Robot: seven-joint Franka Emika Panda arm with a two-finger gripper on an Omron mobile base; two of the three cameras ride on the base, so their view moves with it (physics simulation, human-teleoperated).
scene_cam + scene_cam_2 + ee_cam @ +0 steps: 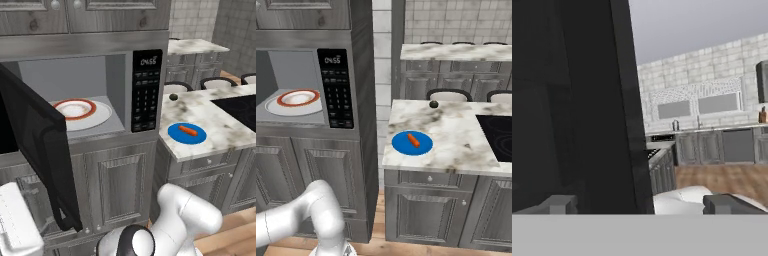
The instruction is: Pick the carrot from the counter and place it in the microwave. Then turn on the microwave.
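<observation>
The carrot [188,131] lies on a round blue plate [175,134] near the front left corner of the counter [220,125], just to the right of the microwave [90,85]. It rests flat, roughly across the middle of the plate, and nothing touches it. I judge that the plate serves only as its starting place, so the carrot alone must be lifted.

The microwave door [42,150] stands wide open and swings out to the left, which leaves the grey inside free to reach. Inside sits a white plate with a red ring [80,112], probably the place where the carrot should land. The keypad panel [146,90] with its lit display is on the right side of the opening, between the cavity and the counter.

In the hand view the gripper [644,205] has its two fingertips [559,204] far apart with nothing between them, so the hand is open and empty. The dark door edge stands close in front of the camera, so the hand seems to be low and beside the open door, well apart from the carrot.

My judgement is that the picking is not yet begun. The arm must swing to the right over the counter, and the open door is an obstacle to avoid on that way. A small dark round object [173,97] lies further back on the counter and plays no part.
</observation>
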